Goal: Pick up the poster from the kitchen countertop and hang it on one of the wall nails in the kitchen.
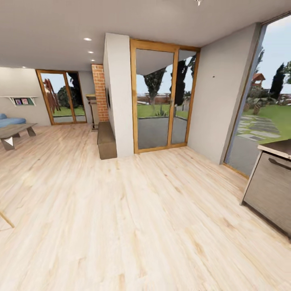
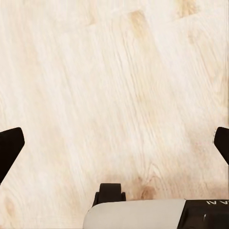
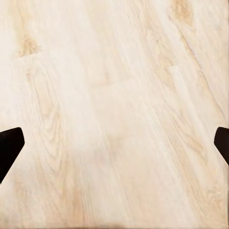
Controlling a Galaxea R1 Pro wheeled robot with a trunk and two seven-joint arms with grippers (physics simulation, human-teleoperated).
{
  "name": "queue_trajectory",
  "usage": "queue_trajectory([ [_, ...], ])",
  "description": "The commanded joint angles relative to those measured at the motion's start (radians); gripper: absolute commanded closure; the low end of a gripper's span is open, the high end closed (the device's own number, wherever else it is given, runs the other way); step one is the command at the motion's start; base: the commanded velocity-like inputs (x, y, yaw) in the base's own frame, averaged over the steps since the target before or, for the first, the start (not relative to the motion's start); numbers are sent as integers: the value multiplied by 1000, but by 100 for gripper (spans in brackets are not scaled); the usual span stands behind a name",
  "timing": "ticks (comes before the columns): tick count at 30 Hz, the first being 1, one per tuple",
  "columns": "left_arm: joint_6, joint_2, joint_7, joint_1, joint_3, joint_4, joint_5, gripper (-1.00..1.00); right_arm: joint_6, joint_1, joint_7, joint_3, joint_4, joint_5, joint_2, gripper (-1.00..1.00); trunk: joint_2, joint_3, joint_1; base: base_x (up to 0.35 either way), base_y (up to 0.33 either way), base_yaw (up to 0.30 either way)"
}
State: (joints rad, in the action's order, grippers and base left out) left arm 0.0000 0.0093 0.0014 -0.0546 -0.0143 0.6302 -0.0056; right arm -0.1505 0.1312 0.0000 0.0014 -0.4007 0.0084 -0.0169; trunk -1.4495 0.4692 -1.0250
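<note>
Both pincers are carried low and empty. The left gripper (image 2: 114,143) has its fingers wide apart, one dark tip at each edge of its wrist view, with nothing between them but pale plank floor (image 2: 119,86). The right gripper (image 3: 114,143) stands the same way, jaws spread over bare boards. You hold nothing, so the step in hand is judged to be the drive to the kitchen, not yet the pick.

Ahead of both grippers the floor runs open. Off to the right-arm side, near the base, stands a steel-fronted cabinet (image 1: 270,190) with a pale top edge (image 1: 275,148); this may be the end of the kitchen countertop, but too little shows to say. The poster is not seen from here.

Further out on that same side, the grey wall panel (image 1: 218,93) beside the glazed doors (image 1: 161,97) carries a small dark speck (image 1: 213,76), possibly one of the wall nails; note it for later.

Advice: turn the base toward the right arm's side, keep clear of the cabinet corner, and leave both grippers open until the poster is in sight.
</note>
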Motion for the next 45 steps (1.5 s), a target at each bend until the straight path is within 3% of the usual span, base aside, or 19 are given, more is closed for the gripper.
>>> queue_trajectory([
  [1, 0, 0, 0, -1, -1, 2, -1, -100, -3, 1, 0, 0, 1, 1, 0, -100, 0, 1, 0, 0, 0, -300],
  [16, 0, 0, 0, -1, -1, 2, -1, -100, -3, 1, 0, 0, 2, 1, 0, -100, 0, 1, 0, 0, 0, -298],
  [29, 1, 0, 0, -1, -2, 2, -1, -100, -4, 1, -1, 0, 2, 1, 0, -100, 0, 2, 0, 253, 0, -135],
  [45, 0, 0, 2, -1, -3, 2, -1, -100, -4, 1, -2, 0, 2, 1, 0, -100, 0, 19, 0, 24, 0, -201],
])
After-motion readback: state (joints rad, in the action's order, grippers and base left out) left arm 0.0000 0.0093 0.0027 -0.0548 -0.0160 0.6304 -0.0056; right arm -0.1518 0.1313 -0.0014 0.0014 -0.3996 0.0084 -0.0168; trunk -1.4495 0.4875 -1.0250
